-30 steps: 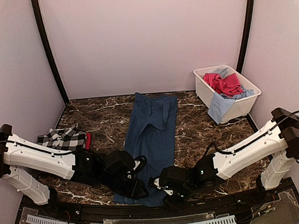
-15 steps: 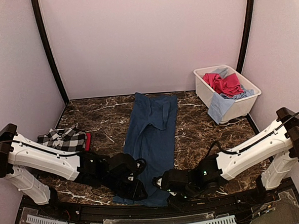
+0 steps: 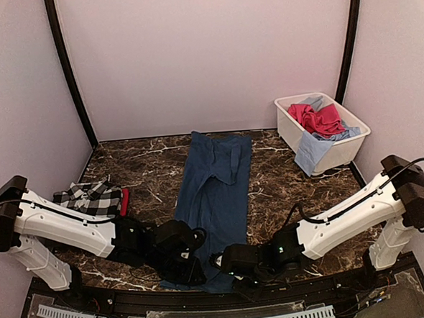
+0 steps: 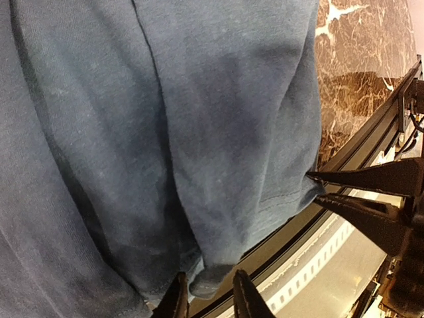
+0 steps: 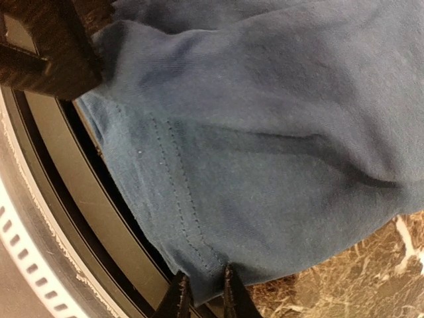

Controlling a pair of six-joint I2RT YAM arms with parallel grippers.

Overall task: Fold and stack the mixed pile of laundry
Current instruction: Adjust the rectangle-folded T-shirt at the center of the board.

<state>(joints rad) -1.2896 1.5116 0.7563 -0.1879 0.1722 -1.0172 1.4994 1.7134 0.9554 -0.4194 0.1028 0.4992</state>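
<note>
Navy tee (image 3: 218, 195) lies flat, lengthwise, mid-tabletop (image 3: 278, 176), softly creased, hem at near edge; L hand (image 4: 208, 281) & R hand (image 5: 203, 275) each closed, pinching hem.

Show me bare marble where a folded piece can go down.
Two bare patches: marble between the navy tee and the white tub, and the strip between the checked garment and the tee's far half. Crowded: the near edge, where left gripper and right gripper meet the tee's hem.
</note>
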